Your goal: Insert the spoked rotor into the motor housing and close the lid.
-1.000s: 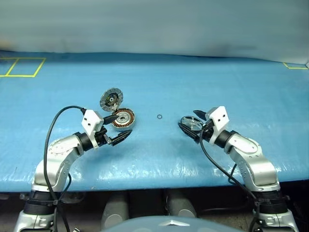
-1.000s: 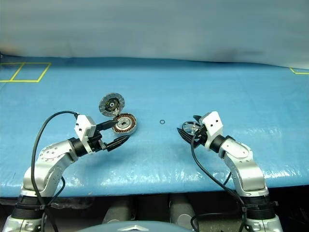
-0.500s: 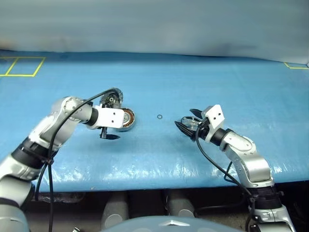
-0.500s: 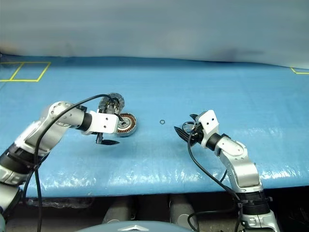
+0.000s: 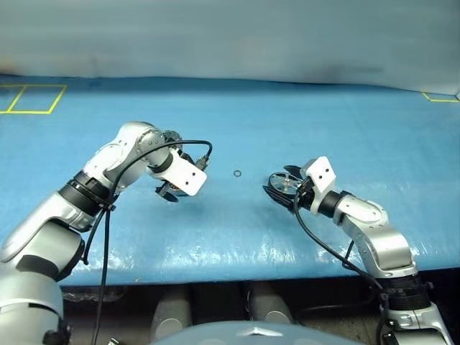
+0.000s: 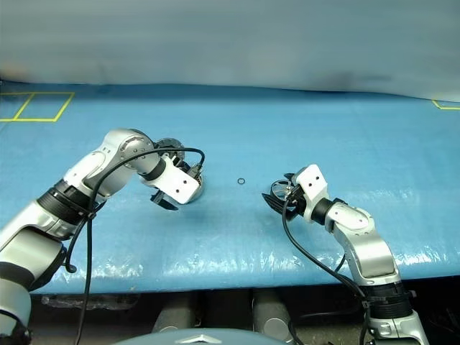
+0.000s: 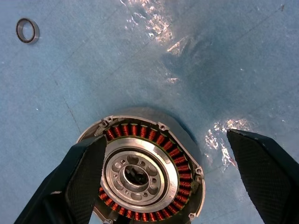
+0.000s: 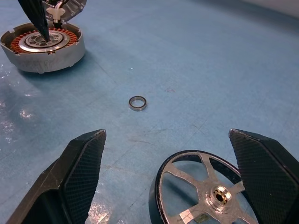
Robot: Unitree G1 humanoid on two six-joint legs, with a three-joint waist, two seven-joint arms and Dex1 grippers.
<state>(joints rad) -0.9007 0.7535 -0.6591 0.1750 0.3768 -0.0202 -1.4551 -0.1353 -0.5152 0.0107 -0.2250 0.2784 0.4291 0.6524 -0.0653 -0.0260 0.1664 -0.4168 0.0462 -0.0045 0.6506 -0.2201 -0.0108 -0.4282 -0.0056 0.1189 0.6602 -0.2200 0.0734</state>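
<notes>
Left end effector (image 7: 159,177): spread wide, hanging over the motor housing (image 7: 142,172) on the blue counter (image 5: 323,122); grasping nothing.
Right end effector (image 8: 173,177): spread wide, straddling the spoked rotor (image 8: 203,189).
Advice: centre both fingers on the rim before clenching.
Hidden: lid (image 8: 70,5) cut off; housing's near edge too.

Copper-orange windings (image 7: 140,172), blue tabletop (image 5: 323,122)

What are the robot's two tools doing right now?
Left tool: open, above the motor housing.
Right tool: open, around the spoked rotor, not gripping.
</notes>
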